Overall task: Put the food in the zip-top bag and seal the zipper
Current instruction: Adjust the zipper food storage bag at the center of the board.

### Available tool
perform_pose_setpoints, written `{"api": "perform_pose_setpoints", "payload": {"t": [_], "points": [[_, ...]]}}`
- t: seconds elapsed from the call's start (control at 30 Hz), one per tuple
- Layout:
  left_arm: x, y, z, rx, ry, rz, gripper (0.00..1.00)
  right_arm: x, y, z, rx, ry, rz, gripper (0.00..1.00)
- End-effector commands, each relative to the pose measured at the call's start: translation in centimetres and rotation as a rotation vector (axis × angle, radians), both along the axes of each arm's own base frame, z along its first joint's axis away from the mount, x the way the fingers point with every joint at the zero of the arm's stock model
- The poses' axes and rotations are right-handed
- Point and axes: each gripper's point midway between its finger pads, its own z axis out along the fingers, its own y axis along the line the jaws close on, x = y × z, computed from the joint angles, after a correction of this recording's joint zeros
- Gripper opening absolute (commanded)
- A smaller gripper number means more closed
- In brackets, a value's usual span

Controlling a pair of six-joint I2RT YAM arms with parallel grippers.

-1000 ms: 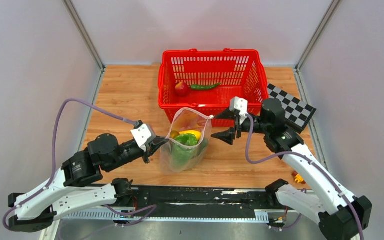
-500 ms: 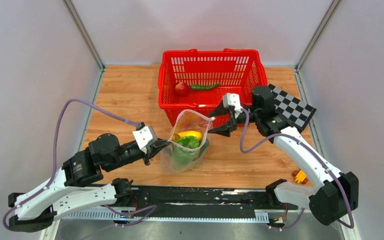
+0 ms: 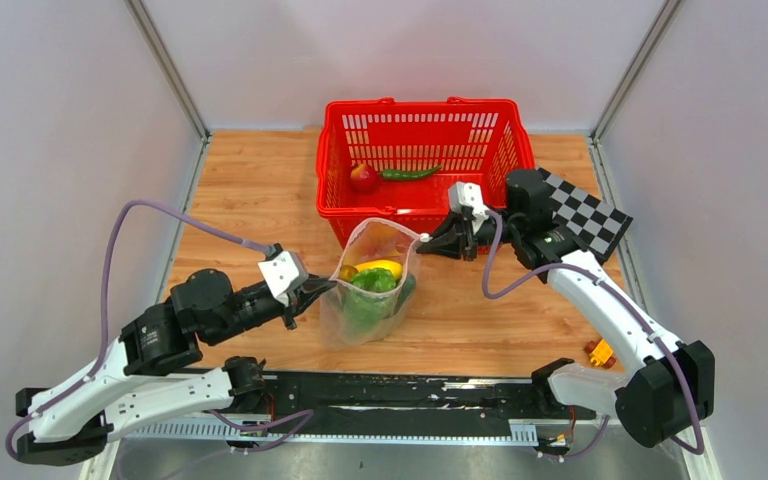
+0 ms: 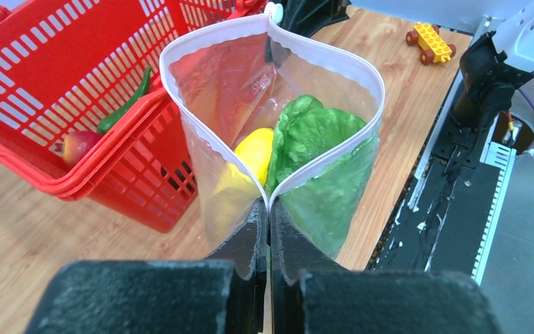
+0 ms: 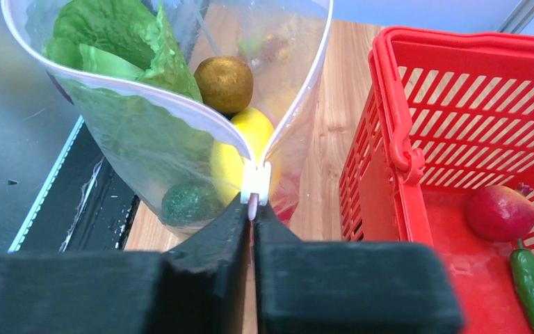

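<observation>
The zip-top bag (image 3: pixel 368 300) stands on the table with its mouth wide apart, holding pale-green lettuce (image 4: pixel 313 132), a yellow lemon (image 4: pixel 254 149) and a dark green avocado (image 5: pixel 188 202). My left gripper (image 4: pixel 269 209) is shut on the near end of the bag's mouth. My right gripper (image 5: pixel 253 205) is shut on the small white piece (image 5: pixel 256 179) at the far end of the zipper (image 4: pixel 334 52). A red pomegranate (image 3: pixel 364 177) and a green chili (image 3: pixel 410 173) lie in the basket.
The red mesh basket (image 3: pixel 420 215) stands just behind the bag, close to my right gripper. A checkerboard plate (image 3: pixel 585 210) lies to its right. A small orange-yellow toy (image 3: pixel 597 352) sits near the right arm's base. A black rail (image 3: pixel 400 395) runs along the near edge.
My right gripper moved left to the bag's far end and closed on the white zipper piece. The left gripper kept its hold on the near end.
</observation>
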Motion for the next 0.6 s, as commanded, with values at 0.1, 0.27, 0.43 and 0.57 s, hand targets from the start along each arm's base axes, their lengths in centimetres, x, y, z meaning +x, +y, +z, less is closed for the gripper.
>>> {"api": "perform_pose_setpoints", "payload": {"t": [0.1, 0.27, 0.43, 0.57], "points": [[0.5, 1.2, 2.3, -0.078, -0.043, 0.056, 0.00, -0.6, -0.3, 1.9, 0.027, 0.017, -0.011, 0.00], [1.2, 2.1, 1.9, -0.063, -0.035, 0.115, 0.00, -0.8, -1.4, 2.1, 0.035, 0.031, -0.145, 0.00], [1.7, 2.8, 1.7, -0.043, -0.020, 0.166, 0.00, -1.9, -2.5, 1.7, 0.042, 0.062, -0.215, 0.00], [2.2, 4.0, 1.7, -0.052, -0.006, 0.231, 0.00, -2.5, -3.6, 1.9, 0.062, 0.050, -0.276, 0.00]]}}
